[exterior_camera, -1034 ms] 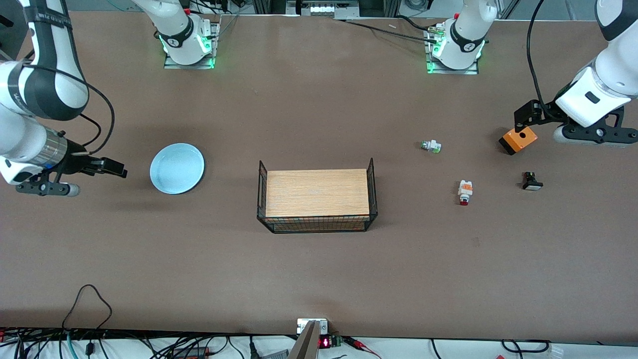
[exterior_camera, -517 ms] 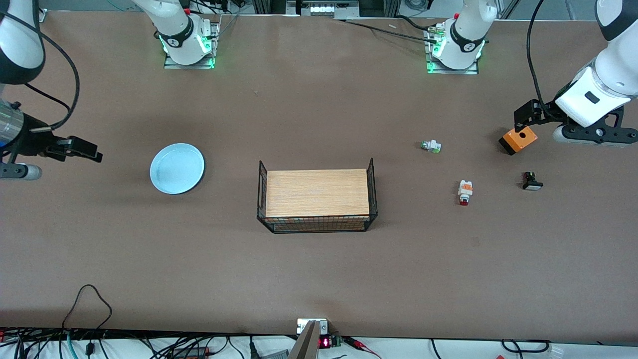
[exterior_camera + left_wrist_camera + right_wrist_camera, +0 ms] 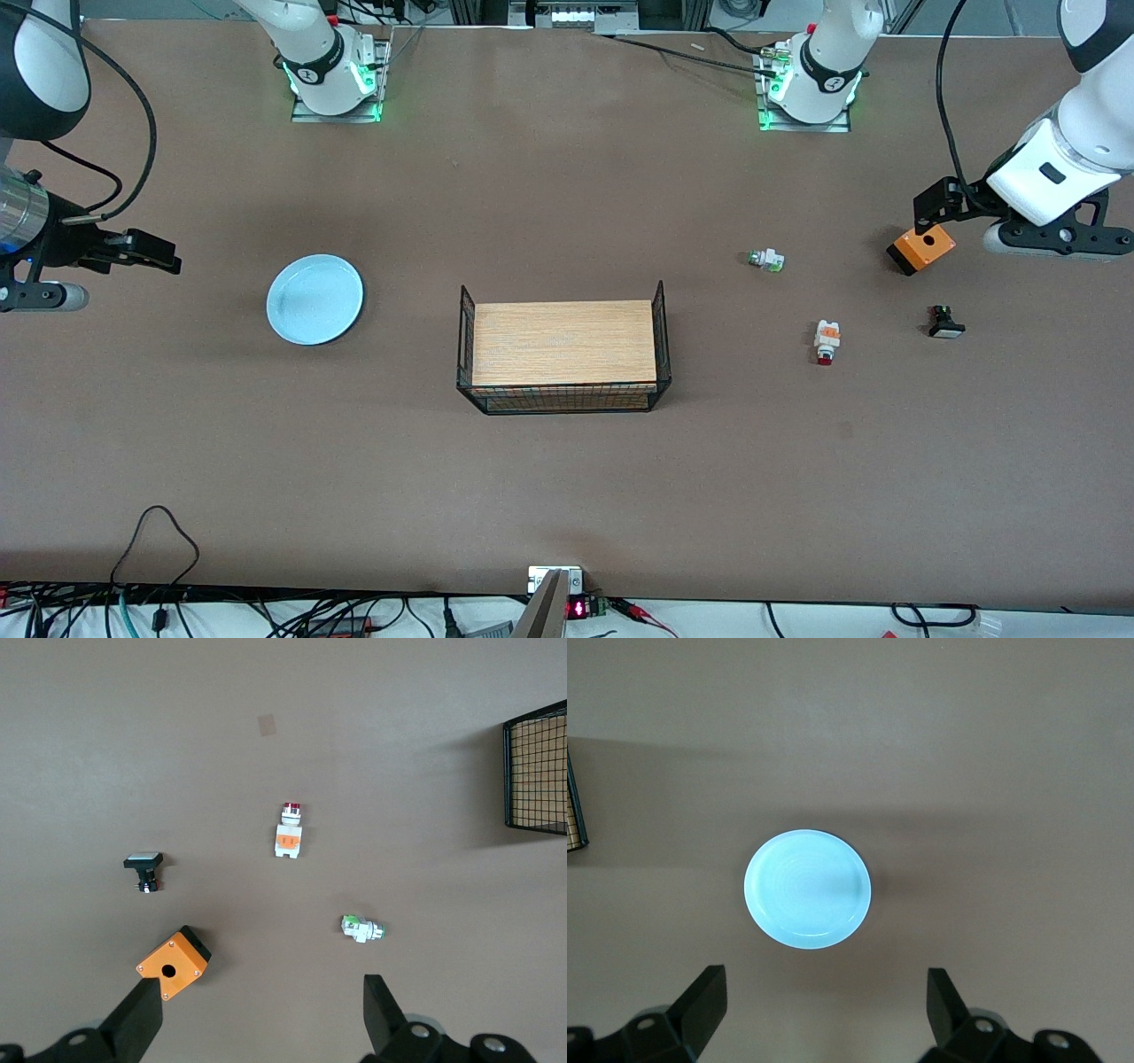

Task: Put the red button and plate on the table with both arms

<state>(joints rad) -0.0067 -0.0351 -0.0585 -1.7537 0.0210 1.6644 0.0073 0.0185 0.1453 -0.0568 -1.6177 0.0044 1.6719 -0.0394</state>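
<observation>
The wire basket (image 3: 537,773) is cut off by the left wrist view's edge.

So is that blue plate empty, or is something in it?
Empty. The plate shows only its bare pale inside in both views, lying flat on the table.

- R arm moved: right gripper (image 3: 155,252) was close beside the plate (image 3: 314,299) 1 s ago, now well apart from it, pulled back toward the right arm's end of the table (image 3: 567,496).
- Since 0.5 s ago only a small shift, gripper a bit higher in front view.
- Fingers wide apart then and now, nothing held.
- R wrist view: plate whole, lying off the fingertips (image 3: 709,985).
</observation>
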